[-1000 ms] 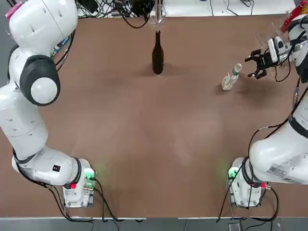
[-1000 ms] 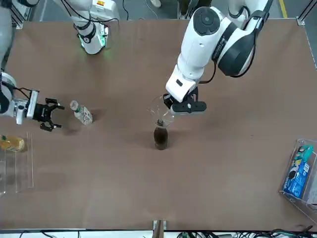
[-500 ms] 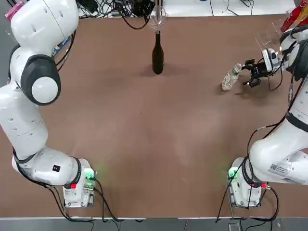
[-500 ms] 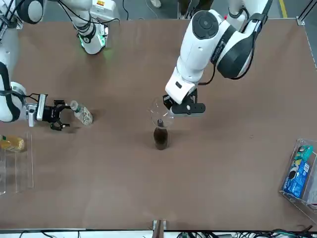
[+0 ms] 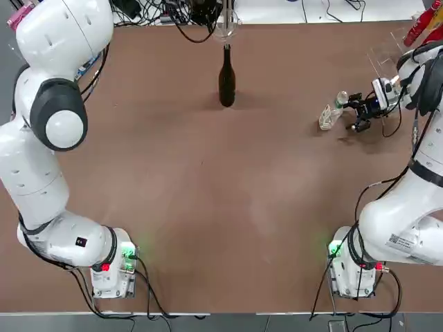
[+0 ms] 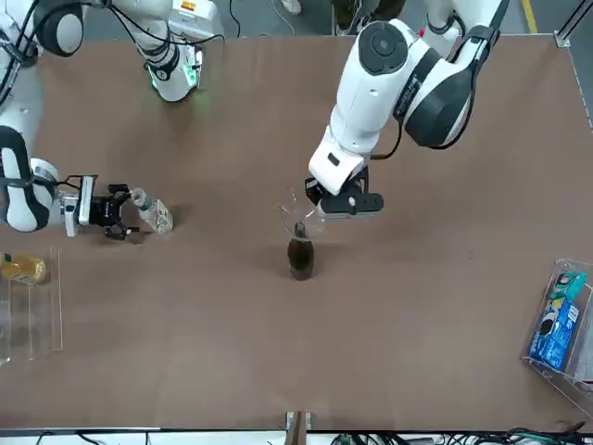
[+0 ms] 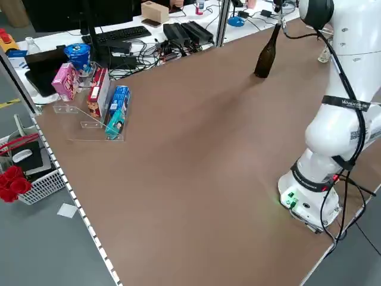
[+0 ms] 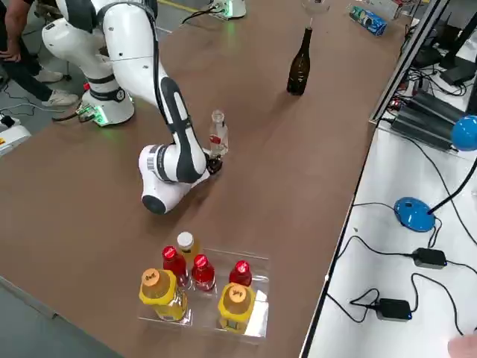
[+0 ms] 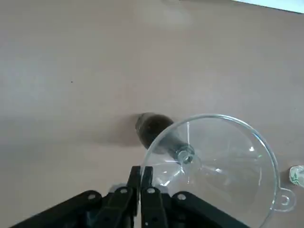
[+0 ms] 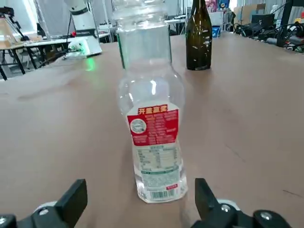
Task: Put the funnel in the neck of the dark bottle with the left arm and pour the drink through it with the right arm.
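The dark bottle [image 5: 226, 79] stands upright near the table's far edge. My left gripper [image 6: 324, 197] is shut on the rim of the clear funnel [image 6: 301, 213] and holds it just over the bottle's neck [image 6: 299, 232]. In the left wrist view the funnel [image 9: 213, 156] hangs with its stem over the bottle [image 9: 152, 128]; I cannot tell whether the stem is inside the mouth. The drink [image 5: 331, 112] stands at the right side of the table. My right gripper [image 5: 350, 113] is open and low, level with the drink [image 10: 152, 128], the fingertips just short of it, not touching.
A clear rack of red and yellow bottles [image 8: 201, 283] sits behind my right gripper at the table's right edge. A blue box in a clear stand [image 6: 561, 320] and snack packs [image 7: 98, 98] occupy the left edge. Cables [image 5: 194, 14] lie beyond the far edge.
My right gripper has turned and moved in toward the drink, so its open fingers now point at the bottle from just short of it. The left gripper with the funnel has hardly moved.
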Robot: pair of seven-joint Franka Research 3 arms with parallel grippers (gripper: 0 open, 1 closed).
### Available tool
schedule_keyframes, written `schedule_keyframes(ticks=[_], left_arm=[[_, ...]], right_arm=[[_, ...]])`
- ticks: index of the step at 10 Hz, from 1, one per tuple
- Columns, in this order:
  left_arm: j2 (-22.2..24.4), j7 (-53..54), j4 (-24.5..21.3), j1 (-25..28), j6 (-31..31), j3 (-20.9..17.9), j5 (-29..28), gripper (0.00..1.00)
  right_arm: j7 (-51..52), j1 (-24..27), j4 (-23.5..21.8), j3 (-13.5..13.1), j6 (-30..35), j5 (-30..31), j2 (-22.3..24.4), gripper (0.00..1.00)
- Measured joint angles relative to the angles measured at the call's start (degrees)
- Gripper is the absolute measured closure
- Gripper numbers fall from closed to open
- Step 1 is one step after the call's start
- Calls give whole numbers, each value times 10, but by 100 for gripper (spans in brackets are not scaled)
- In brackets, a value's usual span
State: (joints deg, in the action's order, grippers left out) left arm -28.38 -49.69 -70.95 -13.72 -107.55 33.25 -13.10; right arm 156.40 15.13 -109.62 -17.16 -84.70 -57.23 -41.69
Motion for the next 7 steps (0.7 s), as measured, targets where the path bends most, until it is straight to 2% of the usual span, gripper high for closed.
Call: schedule_keyframes(ticks=[1,2,7], left_arm=[[0,0,0,0,0,0,0,95],[0,2,0,0,0,0,0,84],[-6,5,-1,-5,0,0,0,11]], right_arm=[[1,-1,-3,2,5,-7,-1,0],[1,-3,-6,4,13,-20,-1,0],[1,-19,-10,18,19,-52,-6,0]])
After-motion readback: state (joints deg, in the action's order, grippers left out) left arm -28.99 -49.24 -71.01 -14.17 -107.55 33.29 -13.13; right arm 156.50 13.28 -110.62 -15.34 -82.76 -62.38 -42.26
